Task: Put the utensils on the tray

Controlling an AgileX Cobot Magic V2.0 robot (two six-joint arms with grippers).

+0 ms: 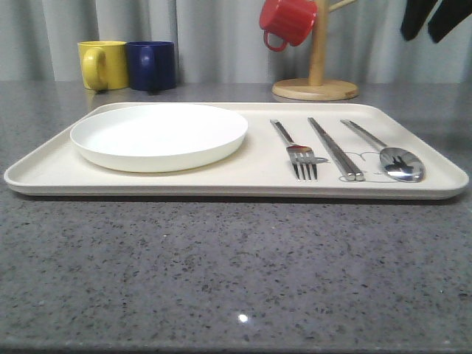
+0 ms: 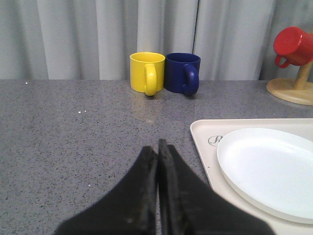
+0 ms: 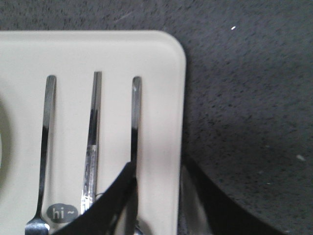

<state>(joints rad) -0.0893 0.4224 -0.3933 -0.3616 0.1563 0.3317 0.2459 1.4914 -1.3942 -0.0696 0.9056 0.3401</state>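
Cream and low-rimmed, the rectangular tray (image 1: 258, 173) with rounded corners lies across a speckled grey stone-look table (image 1: 221, 273), with a broad band of bare tabletop between its near rim and the table's front edge. At the far left, behind the tray, a yellow mug (image 1: 102, 65) and a dark blue mug (image 1: 152, 65) stand touching side by side before a pale curtain. In the left wrist view, the left gripper (image 2: 157, 147) hovers over open tabletop beside the tray's left rim, its black fingers pressed together with nothing between them. A round, shallow white plate (image 1: 159, 136) fills the tray's left half, its smooth rim near the left and far rims. To its right, three shiny metal utensils lie flat in a row, apart from one another: a slim fork (image 1: 295, 150), tines toward the camera; a straight pair of chopsticks (image 1: 335, 150); and an oval-bowled spoon (image 1: 385, 151), nearest the right rim. Behind them a round wooden stand base (image 1: 315, 89) carries a post with a red mug (image 1: 287, 21) hung on it. In the right wrist view, the right gripper (image 3: 156, 196) hangs above the tray's right rim, fingers spread apart, one over the spoon handle, one over the table.
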